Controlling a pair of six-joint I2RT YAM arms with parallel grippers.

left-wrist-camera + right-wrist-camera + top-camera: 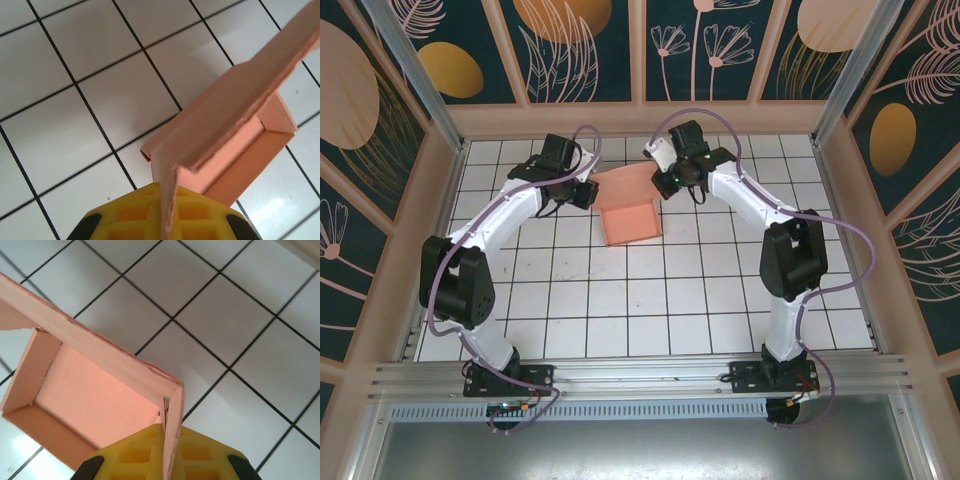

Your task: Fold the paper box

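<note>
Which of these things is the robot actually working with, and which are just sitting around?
In the job: paper box, left gripper, right gripper, both clamped on its card.
Just there: tiled table, patterned walls, metal rail.

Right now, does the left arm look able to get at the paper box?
Yes, it looks so: the left gripper is shut on a raised flap of the paper box, with nothing between them. The right gripper pinches a flap on the other side.
</note>
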